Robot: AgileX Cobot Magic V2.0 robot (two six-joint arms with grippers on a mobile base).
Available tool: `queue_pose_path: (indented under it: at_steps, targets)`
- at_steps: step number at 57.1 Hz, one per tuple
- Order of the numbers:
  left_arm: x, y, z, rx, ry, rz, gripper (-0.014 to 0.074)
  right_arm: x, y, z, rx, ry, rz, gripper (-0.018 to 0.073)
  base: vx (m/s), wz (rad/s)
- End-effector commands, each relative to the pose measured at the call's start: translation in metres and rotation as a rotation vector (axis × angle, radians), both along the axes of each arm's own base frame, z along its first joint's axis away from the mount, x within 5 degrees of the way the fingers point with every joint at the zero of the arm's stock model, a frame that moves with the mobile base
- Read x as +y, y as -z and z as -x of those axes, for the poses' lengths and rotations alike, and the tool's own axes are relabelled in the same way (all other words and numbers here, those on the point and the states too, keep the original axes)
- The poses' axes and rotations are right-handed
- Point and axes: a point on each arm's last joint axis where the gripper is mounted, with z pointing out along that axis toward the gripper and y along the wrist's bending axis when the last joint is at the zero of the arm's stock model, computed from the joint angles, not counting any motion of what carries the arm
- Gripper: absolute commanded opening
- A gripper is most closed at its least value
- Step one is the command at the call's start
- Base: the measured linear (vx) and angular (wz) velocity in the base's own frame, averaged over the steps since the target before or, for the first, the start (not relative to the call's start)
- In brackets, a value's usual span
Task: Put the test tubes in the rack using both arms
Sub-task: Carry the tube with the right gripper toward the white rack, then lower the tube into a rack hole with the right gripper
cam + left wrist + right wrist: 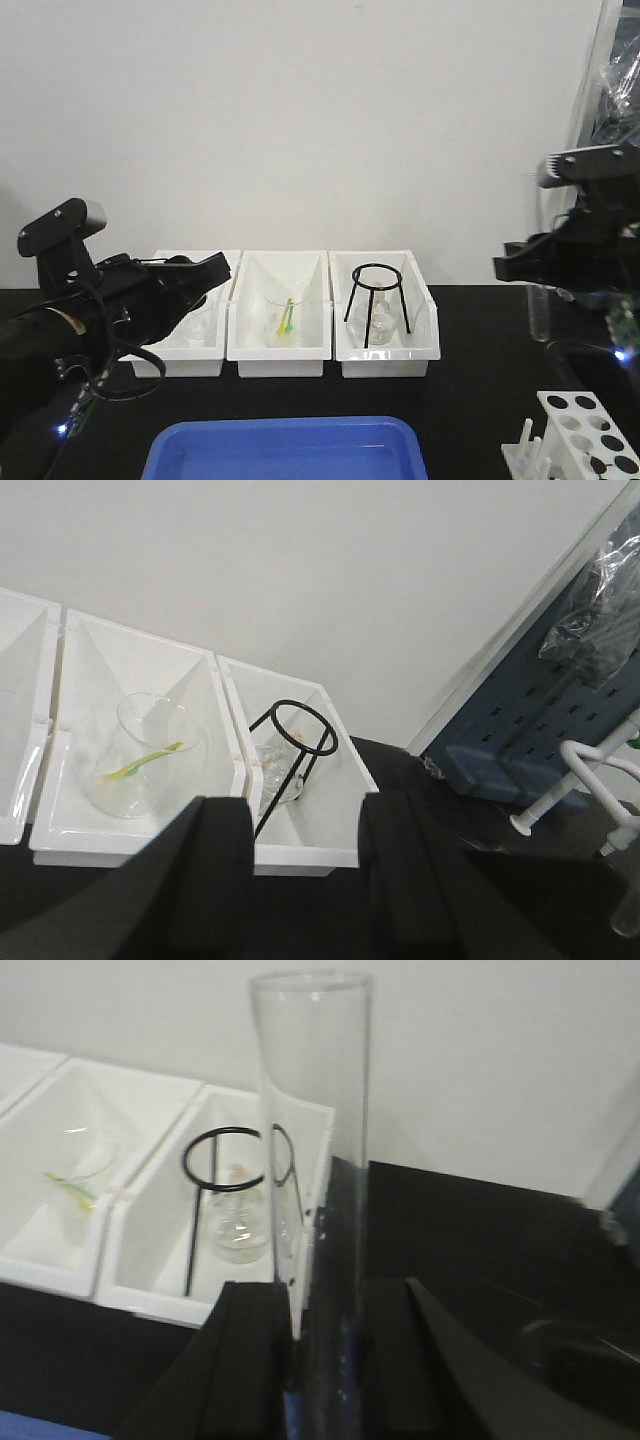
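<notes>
left tool [300, 815]: fingers spread wide with nothing between them; at 9 o'clock in the front view, raised in front of the leftmost bin.
right tool [318, 1360]: closed on the test tube, one finger pressing each side of its lower part; at 3 o'clock in the front view, held above the surface.
test tube [312, 1110]: clear, upright, open mouth at the top; in the air, apart from the rack and toward the rack's 12 o'clock.
rack [585, 430]: white, standing on the surface at 5 o'clock in the front view; round holes in its top plate, thin pegs on its 9 o'clock side.
bins [285, 350]: three white ones side by side at 12 o'clock of the blue tray.
beaker [285, 315]: in the middle bin, a yellow-green item inside.
tripod [378, 300]: black wire, in the right bin, standing over a small flask [238, 1230].
blue tray [285, 450]: at 6 o'clock, nearest the camera.
surface [480, 380]: black.
</notes>
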Motion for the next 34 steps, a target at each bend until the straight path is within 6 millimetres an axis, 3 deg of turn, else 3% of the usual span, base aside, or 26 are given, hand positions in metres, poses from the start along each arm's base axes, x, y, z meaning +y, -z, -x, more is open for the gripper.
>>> queue_pose_path:
  at_steps: [1,14,24,34]
  targets:
    - [0.005,-0.031,0.003,-0.138,-0.019,0.064,0.0397,-0.016,-0.015,0.029,-0.196,0.101,0.021,-0.0009,0.00,0.00]
    - [0.005,-0.031,0.003,-0.137,-0.019,0.063,0.0397,-0.026,0.032,0.071,-0.288,0.220,0.045,-0.0008,0.00,0.00]
    - [0.005,-0.030,0.003,-0.133,-0.018,0.061,0.0396,-0.030,0.054,0.078,-0.300,0.258,0.049,-0.0007,0.00,0.00]
    - [0.005,-0.030,0.003,-0.132,-0.018,0.060,0.0396,-0.028,0.062,0.083,-0.353,0.257,-0.016,-0.0007,0.00,0.00]
